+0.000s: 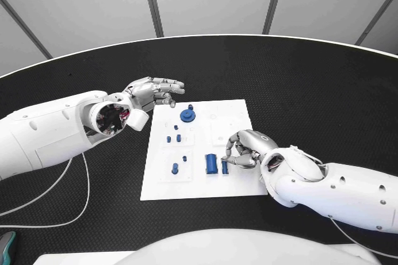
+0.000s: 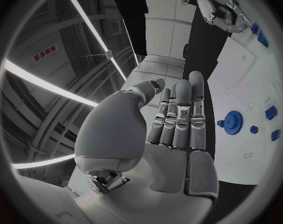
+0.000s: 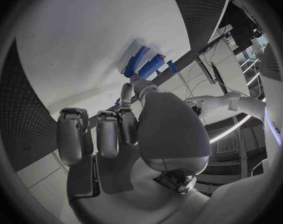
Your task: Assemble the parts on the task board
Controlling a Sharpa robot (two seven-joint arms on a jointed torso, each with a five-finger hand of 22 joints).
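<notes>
Cylinder (image 1: 211, 163) lies just beside my right hand (image 1: 244, 149) on the task board (image 1: 232, 112), long axis along the board's length; fingers curled, hold unclear. Left hand (image 1: 154, 92) open, empty, well apart.

black table (image 1: 315, 87): round, textured top | white cable (image 1: 71, 210): looped near its left edge

Flat white rectangular task board (image 1: 236, 112) in the middle of the round black table (image 1: 315, 87). Just beside the left hand (image 1: 155, 91), on the board's far end: a blue toothed gear part (image 1: 188, 114). Touching the right hand (image 1: 243, 150) (at its fingertips), near the board's near end: a blue cylindrical part (image 1: 212, 164) and a slimmer blue peg (image 1: 225, 166), side by side. Between the two hands: small blue pegs (image 1: 178, 138).
</notes>
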